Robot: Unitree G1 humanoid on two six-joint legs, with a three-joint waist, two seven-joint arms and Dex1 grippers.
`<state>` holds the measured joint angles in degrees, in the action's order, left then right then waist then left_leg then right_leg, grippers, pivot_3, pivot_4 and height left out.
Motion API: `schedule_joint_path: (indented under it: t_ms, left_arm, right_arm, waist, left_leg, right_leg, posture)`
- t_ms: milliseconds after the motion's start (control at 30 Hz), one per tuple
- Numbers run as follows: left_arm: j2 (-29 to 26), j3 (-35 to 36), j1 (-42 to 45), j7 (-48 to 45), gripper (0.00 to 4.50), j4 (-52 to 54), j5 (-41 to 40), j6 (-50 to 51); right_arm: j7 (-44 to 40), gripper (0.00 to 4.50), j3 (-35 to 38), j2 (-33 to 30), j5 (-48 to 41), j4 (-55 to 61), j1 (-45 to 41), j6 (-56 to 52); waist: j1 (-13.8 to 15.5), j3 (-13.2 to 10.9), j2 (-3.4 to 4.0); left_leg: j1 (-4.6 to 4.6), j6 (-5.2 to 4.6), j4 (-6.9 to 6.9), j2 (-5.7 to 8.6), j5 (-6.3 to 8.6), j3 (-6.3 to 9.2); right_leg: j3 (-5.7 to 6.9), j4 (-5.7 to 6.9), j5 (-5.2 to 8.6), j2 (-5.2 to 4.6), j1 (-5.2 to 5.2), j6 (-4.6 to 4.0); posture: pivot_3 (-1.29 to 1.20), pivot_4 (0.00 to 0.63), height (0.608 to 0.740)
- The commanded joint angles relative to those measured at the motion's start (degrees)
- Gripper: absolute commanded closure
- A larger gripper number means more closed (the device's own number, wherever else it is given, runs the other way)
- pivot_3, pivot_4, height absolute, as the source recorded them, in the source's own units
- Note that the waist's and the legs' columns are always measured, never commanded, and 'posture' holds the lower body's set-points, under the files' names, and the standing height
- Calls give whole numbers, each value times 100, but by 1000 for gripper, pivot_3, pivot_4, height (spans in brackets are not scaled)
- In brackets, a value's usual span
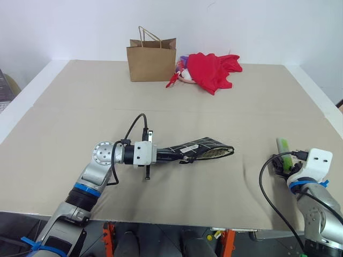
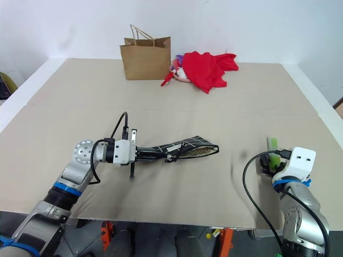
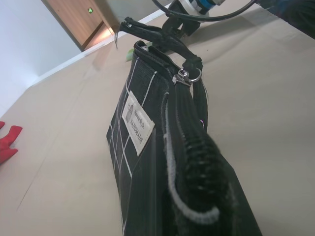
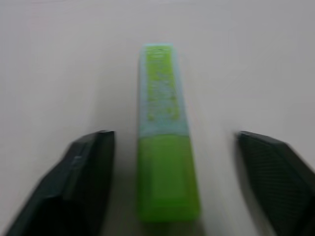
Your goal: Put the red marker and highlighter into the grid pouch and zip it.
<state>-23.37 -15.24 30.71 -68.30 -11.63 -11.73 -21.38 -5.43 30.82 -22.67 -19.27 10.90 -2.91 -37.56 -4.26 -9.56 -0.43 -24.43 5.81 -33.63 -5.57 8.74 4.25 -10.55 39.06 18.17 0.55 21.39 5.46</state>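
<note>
Lime-green plastic sits between your right gripper's (image 4: 172,182) two black fingers (image 4: 81,182): that is the one highlighter (image 4: 165,147), lying flat on the tan table (image 1: 177,101) near its right edge, its length running along the gripper's line. You have the fingers spread apart on either side of it, with bare table showing between each finger and the pen, so nothing is gripped yet on that side.

Your left gripper (image 1: 161,154) is clamped shut on one end of the single grid pouch (image 1: 201,150), pointing across to the right. You hold the pouch out sideways above the table's middle, its far end open, with a pale lining showing there. In the left wrist view you can count one white label (image 3: 137,123) on the pouch's side and one metal ring with a black pull (image 3: 189,76) at the zipper.

At the far side of the table you have one brown paper bag (image 1: 151,60) standing upright, and just beside it one red cloth (image 1: 213,68) in a heap, with something pale and purple tucked at its edge.
</note>
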Motion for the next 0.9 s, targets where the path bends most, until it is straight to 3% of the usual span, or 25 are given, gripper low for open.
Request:
schedule_joint_path:
  t_ms: [33, 100, 133, 200, 367, 633, 767, 900]
  left_arm:
    - [-41, 101, -22, 40, 4500, 304, -107, 16]
    - [-61, 109, -49, 53, 4500, 347, -109, 31]
    - [-66, 110, -53, 57, 4500, 354, -107, 34]
    - [-70, 116, -50, 60, 4500, 353, -101, 30]
    - [-93, 118, -17, -22, 4500, 270, -128, -18]
    - [-40, 88, 23, -168, 4500, 154, -142, -71]
    - [-21, 95, 19, -189, 4500, 157, -142, -85]
    - [-5, 101, 6, -195, 4500, 188, -139, -83]
  right_arm:
    - [94, 2194, -112, 27, 89, 51, 204, -219]
    - [47, 3272, -219, -3, 89, 210, 299, -295]
    - [19, 3412, -254, -22, 92, 257, 331, -303]
    - [-135, 3393, -369, -162, 125, 376, 394, -285]
    - [-2550, 3393, -965, -1354, -727, 1468, 66, 501]
    - [-6214, 3393, -413, -3679, -2043, 1139, -94, 731]
    - [-7021, 3393, -308, -4228, -2181, 1030, 247, 571]
    - [-7151, 3393, -358, -4337, -2007, 849, 337, 645]
  waist:
    - [11, 2, -5]
    - [19, 3, -5]
    - [18, 3, -5]
    - [18, 3, -5]
    - [-65, -12, 22]
    - [18, -19, 7]
    - [25, -20, 5]
    - [18, -20, 5]
  left_leg:
    - [0, -1, 0, 1, -1, 0]
    - [-3, 0, -1, 1, -1, 0]
    - [-3, -1, 0, 1, -1, 0]
    - [-2, -1, 6, 1, -1, 1]
    - [-3, -4, 14, 1, 2, -1]
    - [-11, -6, 8, 9, 3, 1]
    - [-14, -8, 8, 9, 4, 1]
    - [-14, -8, 3, 9, 4, 1]
  right_leg:
    - [0, 0, 1, 0, -3, 0]
    - [0, -1, 2, -1, -3, 1]
    - [0, -1, 4, -1, -3, 1]
    - [1, -1, 9, 0, -2, -1]
    - [-2, -1, 16, 0, 6, -1]
    - [1, -10, 21, -7, -3, 6]
    - [3, -12, 23, -6, -2, 7]
    - [3, -11, 22, -7, -2, 7]
  posture:
    - [0, 150, 740]
    - [0, 150, 740]
    - [0, 150, 740]
    - [0, 150, 740]
    - [0, 150, 740]
    - [0, 150, 740]
    - [0, 150, 740]
    - [0, 150, 740]
